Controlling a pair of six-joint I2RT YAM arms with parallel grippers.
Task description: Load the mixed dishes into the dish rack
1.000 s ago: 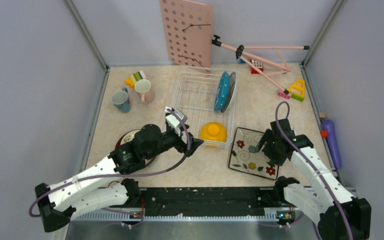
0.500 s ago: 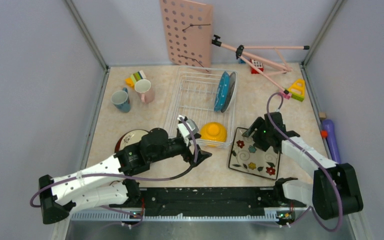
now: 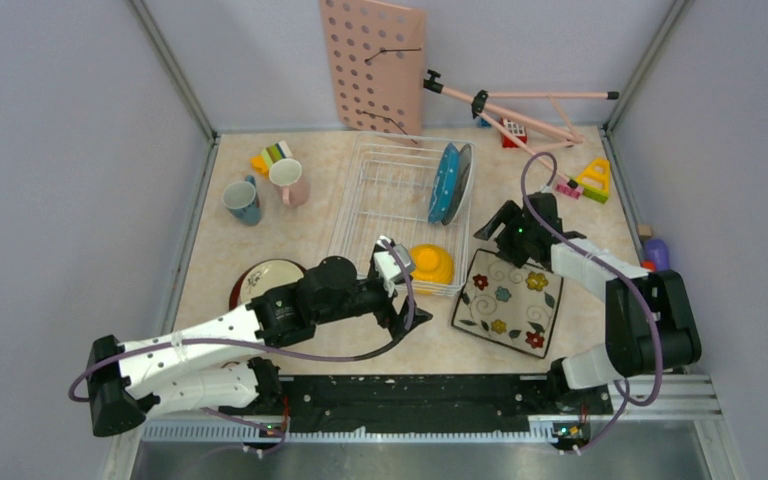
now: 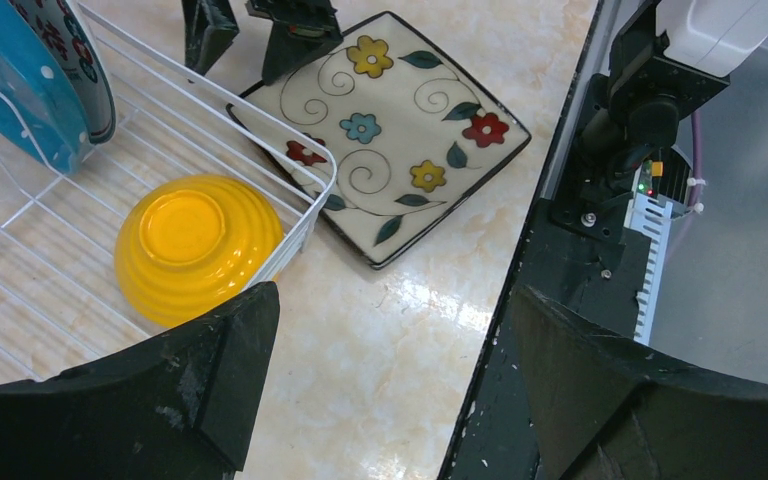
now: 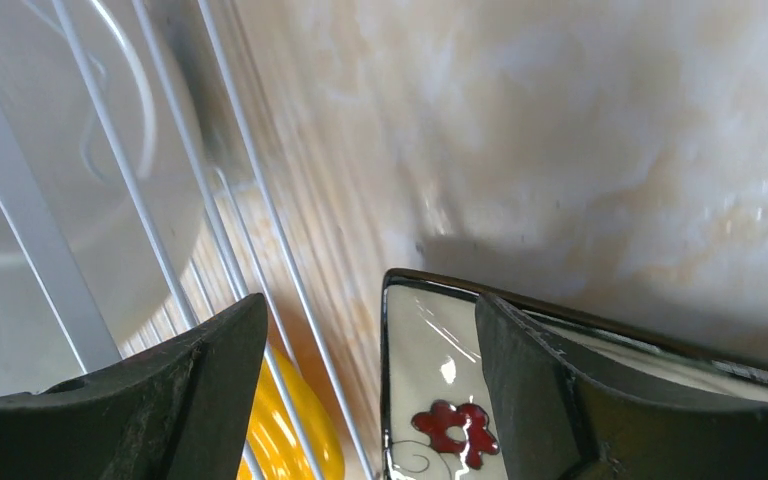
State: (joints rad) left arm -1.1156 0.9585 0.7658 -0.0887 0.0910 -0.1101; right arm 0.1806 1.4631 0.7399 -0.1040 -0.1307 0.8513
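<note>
The white wire dish rack (image 3: 385,190) holds the teal dotted plate (image 3: 444,182) upright, with a white patterned plate (image 3: 464,178) behind it. The yellow bowl (image 3: 428,264) lies upside down in its near right corner. The square flowered plate (image 3: 508,302) lies flat on the table right of the rack. My right gripper (image 3: 496,227) is open at that plate's far left corner (image 5: 430,400), with one finger over the plate and one beside the rack wires (image 5: 160,200). My left gripper (image 3: 410,320) is open and empty over bare table near the bowl (image 4: 198,245). The teal mug (image 3: 243,201), pink mug (image 3: 290,182) and brown-rimmed plate (image 3: 258,279) stand to the left.
A pink pegboard (image 3: 375,65) leans on the back wall. A pink tripod (image 3: 520,115) and toy blocks (image 3: 592,180) lie at the back right, and more blocks (image 3: 272,156) at the back left. A purple object (image 3: 658,255) sits at the right edge. The black base rail (image 4: 580,240) runs along the near edge.
My left gripper has swung right and nearer, ending in front of the bowl. My right gripper has moved from the plate's right side to its far left corner, and the plate has turned slightly.
</note>
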